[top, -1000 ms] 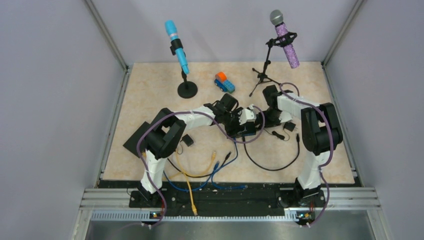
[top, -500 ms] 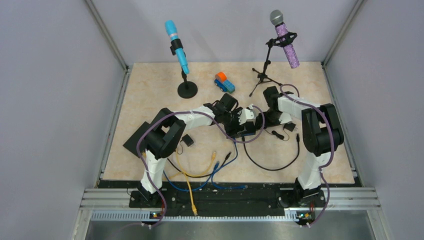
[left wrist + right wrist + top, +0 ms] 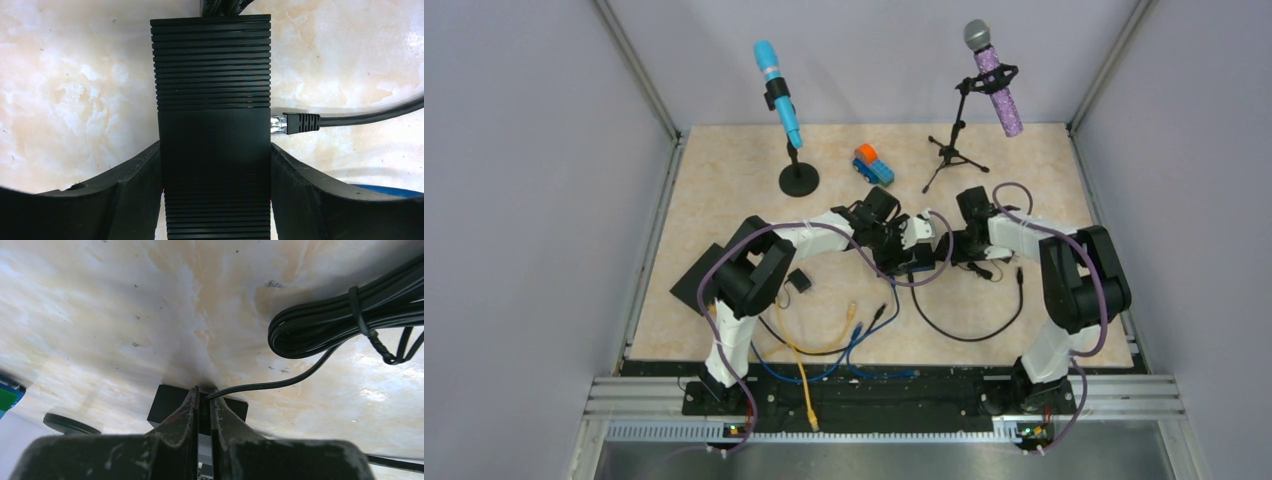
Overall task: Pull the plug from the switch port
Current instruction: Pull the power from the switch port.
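A beige, marble-patterned counter [image 3: 724,170] lies under soft, even light, enclosed at its far, left and right edges by plain matte grey walls [image 3: 524,200] that meet at slim metal corner posts [image 3: 637,70], with a silver aluminium rail [image 3: 624,392] along its near edge.

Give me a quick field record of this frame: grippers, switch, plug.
left gripper: shut on switch, a finger on each side
right gripper: shut on thin cable at switch's end
side plug: at switch's side port, metal tip showing; seating unclear
cable bundle: coiled, tied, beside right gripper
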Available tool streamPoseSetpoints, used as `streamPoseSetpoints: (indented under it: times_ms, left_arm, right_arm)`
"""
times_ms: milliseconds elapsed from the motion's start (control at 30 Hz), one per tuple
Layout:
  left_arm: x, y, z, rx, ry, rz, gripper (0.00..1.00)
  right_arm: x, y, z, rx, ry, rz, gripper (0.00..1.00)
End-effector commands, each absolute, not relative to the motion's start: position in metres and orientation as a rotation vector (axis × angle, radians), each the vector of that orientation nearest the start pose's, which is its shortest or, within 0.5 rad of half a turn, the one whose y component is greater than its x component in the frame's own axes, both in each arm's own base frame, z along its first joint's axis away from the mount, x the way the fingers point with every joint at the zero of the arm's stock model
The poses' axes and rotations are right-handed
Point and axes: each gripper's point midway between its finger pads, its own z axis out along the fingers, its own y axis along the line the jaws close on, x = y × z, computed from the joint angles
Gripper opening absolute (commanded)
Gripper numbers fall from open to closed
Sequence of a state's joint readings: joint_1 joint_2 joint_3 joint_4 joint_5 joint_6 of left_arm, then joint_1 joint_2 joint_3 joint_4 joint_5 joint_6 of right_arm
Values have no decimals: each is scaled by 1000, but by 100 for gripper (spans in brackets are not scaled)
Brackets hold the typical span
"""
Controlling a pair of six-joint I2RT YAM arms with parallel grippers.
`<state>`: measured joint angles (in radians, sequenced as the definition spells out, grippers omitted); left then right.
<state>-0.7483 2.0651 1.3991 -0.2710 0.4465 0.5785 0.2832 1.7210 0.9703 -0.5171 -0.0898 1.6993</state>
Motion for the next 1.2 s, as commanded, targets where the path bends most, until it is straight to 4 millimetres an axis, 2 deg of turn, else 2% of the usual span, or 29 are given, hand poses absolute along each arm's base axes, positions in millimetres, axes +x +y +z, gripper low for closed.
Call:
streamPoseSetpoints:
  times_ms: [0,100,200,300,367,433,600,833,933,1033,1167]
  left_arm:
    - [307,-365,18,1717,1883,-636,58]
    - [306,-363,15,1721,1890,-634,58]
    - [306,-363,16,1722,1889,-632,57]
    - [306,-364,15,1721,1888,-639,57]
    - [307,-365,15,1721,1891,-637,57]
    - [307,-365,15,1723,1892,-640,57]
    - [306,-365,14,1720,1899,-641,57]
    - [305,-363,11,1723,1910,-639,56]
    - [305,-363,10,1724,1915,-638,56]
    - [305,-362,10,1721,1920,-639,56]
    - [304,-362,9,1724,1922,-639,56]
  right_arm:
    - [345,153,31,1886,2243,460,0]
    - [343,142,32,1846,2280,323,0]
    - [332,146,25,1856,2360,292,0]
    - [325,158,15,1869,2384,392,0]
    - [334,163,15,1859,2311,526,0]
    - [340,160,17,1847,2251,567,0]
    - [348,145,24,1786,2273,514,0]
    - [335,143,20,1740,2362,485,0]
    - [339,144,22,1695,2310,565,0]
    - [348,142,33,1593,2275,610,0]
    - [337,133,32,1660,2272,509,0]
